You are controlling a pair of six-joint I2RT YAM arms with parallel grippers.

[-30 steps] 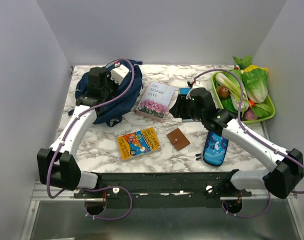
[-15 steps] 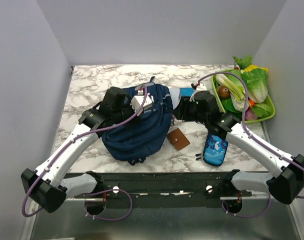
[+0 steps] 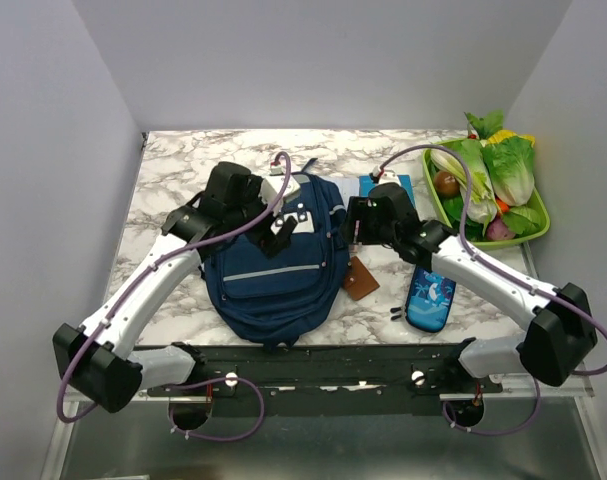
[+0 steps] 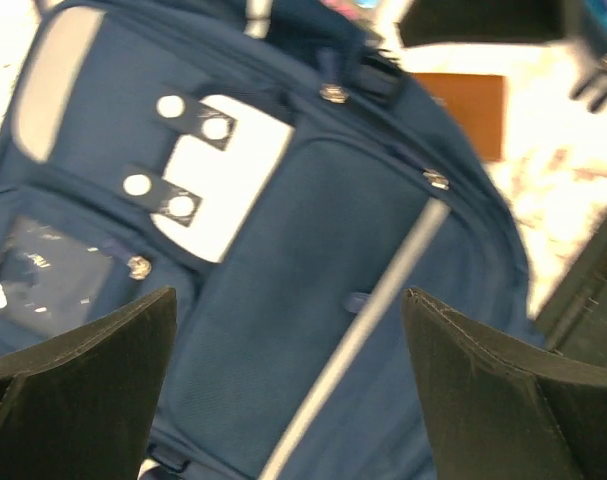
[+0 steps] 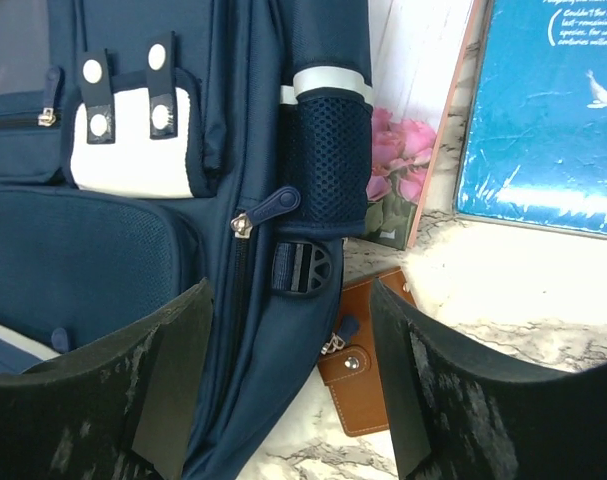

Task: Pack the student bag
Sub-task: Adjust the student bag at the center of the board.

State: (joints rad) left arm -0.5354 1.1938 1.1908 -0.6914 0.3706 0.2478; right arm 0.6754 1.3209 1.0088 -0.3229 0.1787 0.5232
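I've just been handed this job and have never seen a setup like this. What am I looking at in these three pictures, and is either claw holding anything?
Two white robot arms, the left arm and the right arm, are bolted at the near table edge. The wide picture looks down from above and behind them. The other two come from a camera on each wrist, so the dark shapes at the bottom are that arm's own fingers. On the marble table lie the student bag, a brown wallet, a pencil case, a blue book and a green tray of vegetables. The left gripper and right gripper are both open and hold nothing.
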